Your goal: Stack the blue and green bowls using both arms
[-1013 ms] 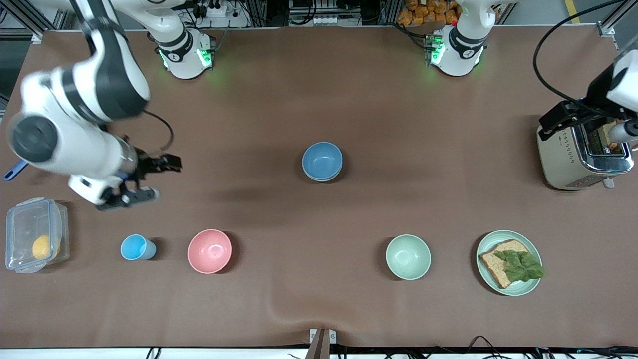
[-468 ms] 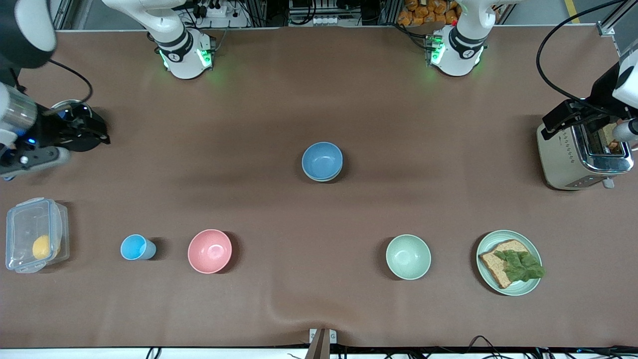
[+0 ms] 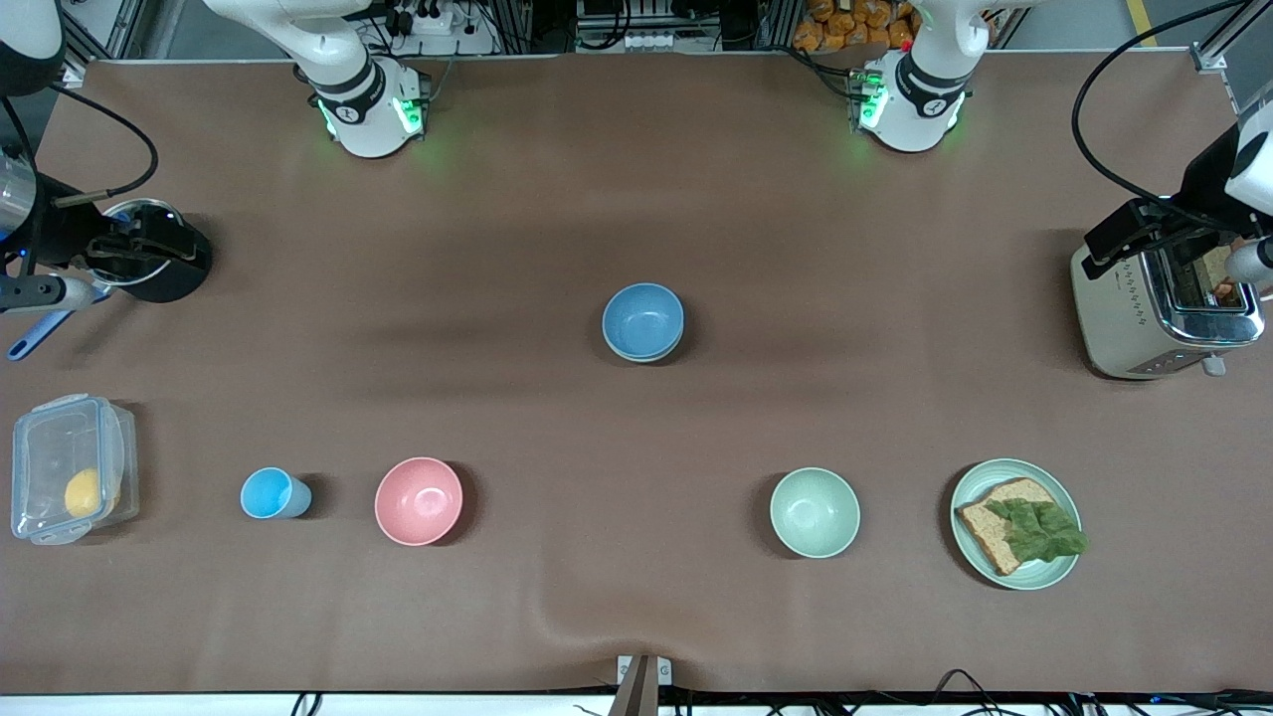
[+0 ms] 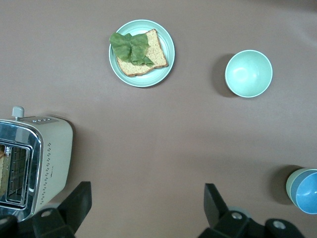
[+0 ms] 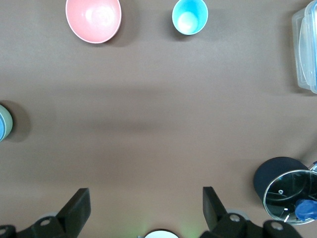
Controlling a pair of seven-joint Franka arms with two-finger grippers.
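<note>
The blue bowl [image 3: 642, 318] sits nested inside the green bowl [image 3: 644, 352] at the middle of the tabletop [image 3: 636, 199], only a thin sage rim of the lower one peeking out at the blue one's 6 o'clock edge; the stack looks already made. Both seem light, rigid and smooth, probably a little slippery, so a pinch across the thin rim would be the sensible hold, and the nested pair may lift together. Outward, at about 4 o'clock from the stack, a mint bowl [image 3: 815, 512] stands, with a plate [image 3: 1056, 575] of bread and lettuce past it; at about 8 o'clock lie a pink bowl [image 3: 419, 500] and a sky-blue cup [image 3: 272, 493]. The left gripper [image 4: 147, 210] hangs over the toaster [image 3: 1144, 318] at its own end, jaws spread and empty. The right gripper [image 5: 143, 212] hovers over a dark pot [image 3: 159, 264] at its end, likewise released, holding nothing.
</note>
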